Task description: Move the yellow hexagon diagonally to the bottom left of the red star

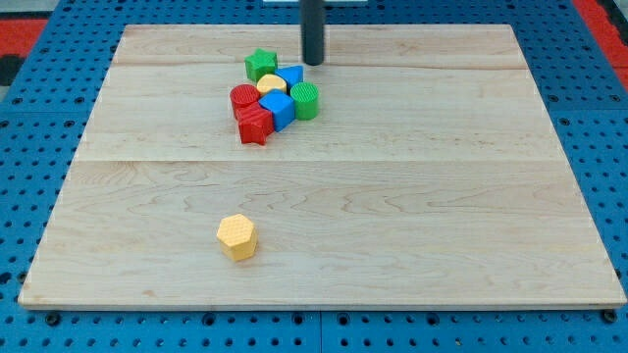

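Yellow hexagon alone near view's bottom, red star fronting partly hidden cluster, my tip just above it

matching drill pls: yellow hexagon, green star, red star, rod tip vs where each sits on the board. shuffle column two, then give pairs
Column one:
1. yellow hexagon
2. green star
3. red star
4. my tip

Column two:
A. bottom-left corner of the cluster of blocks
B. alone, toward the view's bottom, left of centre
C. just above the cluster, to the view's right of the green star
D. top-left corner of the cluster

Pairs: 1-B, 2-D, 3-A, 4-C
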